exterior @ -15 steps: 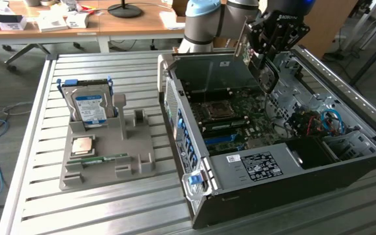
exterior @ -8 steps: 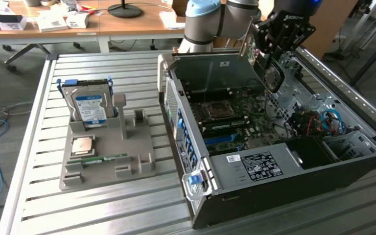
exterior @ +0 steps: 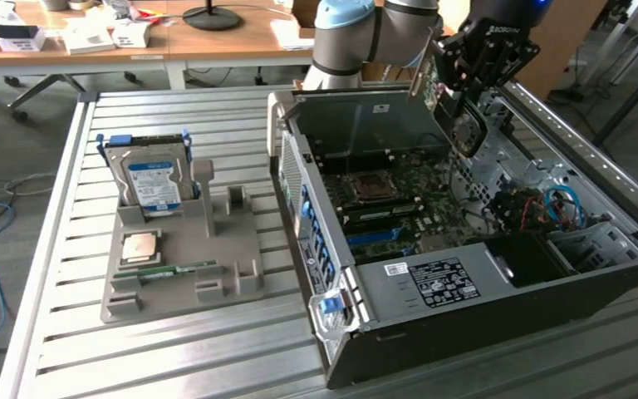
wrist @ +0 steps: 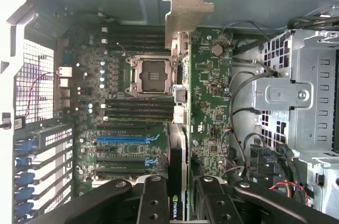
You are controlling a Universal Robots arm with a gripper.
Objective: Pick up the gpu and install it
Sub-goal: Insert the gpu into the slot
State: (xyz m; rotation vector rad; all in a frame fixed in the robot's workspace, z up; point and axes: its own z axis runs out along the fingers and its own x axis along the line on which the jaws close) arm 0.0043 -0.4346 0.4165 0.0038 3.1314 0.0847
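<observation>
Your gripper (exterior: pixel 468 76) is clamped on the gpu (exterior: pixel 465 125), which hangs on edge above the open computer case (exterior: pixel 430 332), clear of the motherboard (exterior: pixel 397 191) and not yet seated. I'd judge the card light and stiff but delicate. Pinching it across its thickness at the end away from the bracket suits it, provided you stay off bare components and the contact strip and don't let it twist. The exterior view gives you the card's height over the case, plus the tray (exterior: pixel 175 283) with the hard drive (exterior: pixel 153 179) on the table (exterior: pixel 64 349). The wrist view gives you the card edge-on, with its metal bracket (wrist: pixel 188 9) toward the case wall and the blue slot (wrist: pixel 124 140) off to one side
</observation>
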